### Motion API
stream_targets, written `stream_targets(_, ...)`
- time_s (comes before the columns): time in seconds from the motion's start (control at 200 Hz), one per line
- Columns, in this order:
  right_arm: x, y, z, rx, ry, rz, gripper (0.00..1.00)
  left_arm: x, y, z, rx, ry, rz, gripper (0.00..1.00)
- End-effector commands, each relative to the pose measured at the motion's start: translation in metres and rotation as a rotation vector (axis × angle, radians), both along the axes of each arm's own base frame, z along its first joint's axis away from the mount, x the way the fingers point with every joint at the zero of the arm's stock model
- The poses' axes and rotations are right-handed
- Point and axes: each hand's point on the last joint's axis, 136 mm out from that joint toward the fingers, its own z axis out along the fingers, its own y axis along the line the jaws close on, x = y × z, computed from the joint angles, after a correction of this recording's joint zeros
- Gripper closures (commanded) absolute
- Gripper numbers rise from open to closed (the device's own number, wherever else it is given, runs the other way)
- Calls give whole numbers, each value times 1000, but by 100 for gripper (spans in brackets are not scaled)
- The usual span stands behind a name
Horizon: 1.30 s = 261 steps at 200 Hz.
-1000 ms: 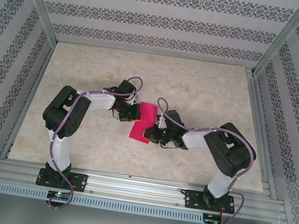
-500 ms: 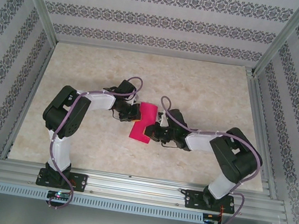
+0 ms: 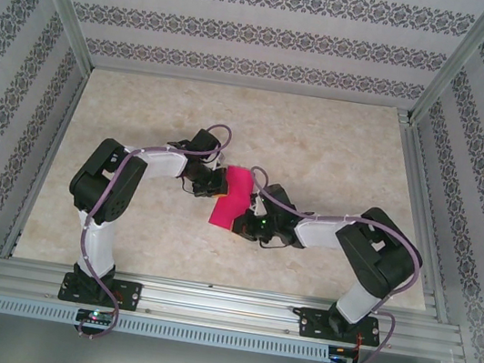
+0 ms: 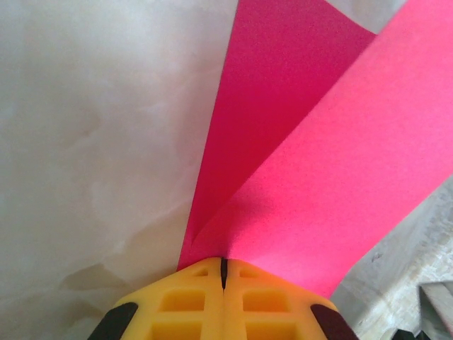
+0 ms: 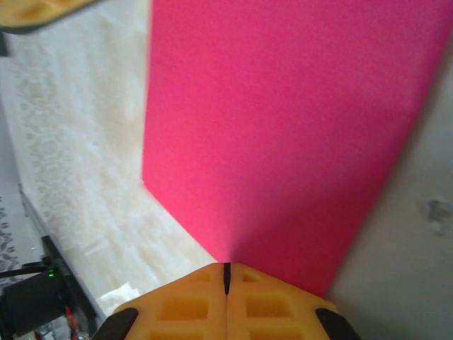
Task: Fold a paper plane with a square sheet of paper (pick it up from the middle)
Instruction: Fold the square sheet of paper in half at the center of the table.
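Right now you have the pink sheet held between both tools over the middle of the worktop, your left tool clamped on its left edge, your right tool on its near-right edge.

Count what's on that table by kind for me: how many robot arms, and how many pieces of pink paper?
Robot arms: 2 (left arm, right arm)
Pink paper: 1 (pink sheet of paper, pinched by the left hand and the right hand)
Total: 3
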Motion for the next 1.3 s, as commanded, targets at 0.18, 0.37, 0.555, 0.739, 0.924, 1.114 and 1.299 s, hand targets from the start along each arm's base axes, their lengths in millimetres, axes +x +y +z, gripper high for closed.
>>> stream_targets(0.18,-5,-3,-4,-21,-9,0,95,-19,11,-23,90,82,-24,100)
stream_targets(0.37,30,-1,42,70,-100,-50,94,-19,11,-24,91,84,-26,100)
stream_targets(0.555,57,-4,48,98,-108,-63,94,-20,11,-24,92,86,-28,100)
stream_targets(0.739,65,-1,31,69,-78,-68,94,-20,11,-25,94,86,-31,100)
stream_targets(0.924,52,-11,-2,-12,-25,-76,93,-21,11,-26,96,89,-30,100)
stream_targets(1.114,52,-13,0,-39,-20,-65,93,-20,11,-26,96,89,-33,100)
stream_targets(1.299,72,-9,43,38,-103,-89,93,-22,13,-28,109,94,-36,100)
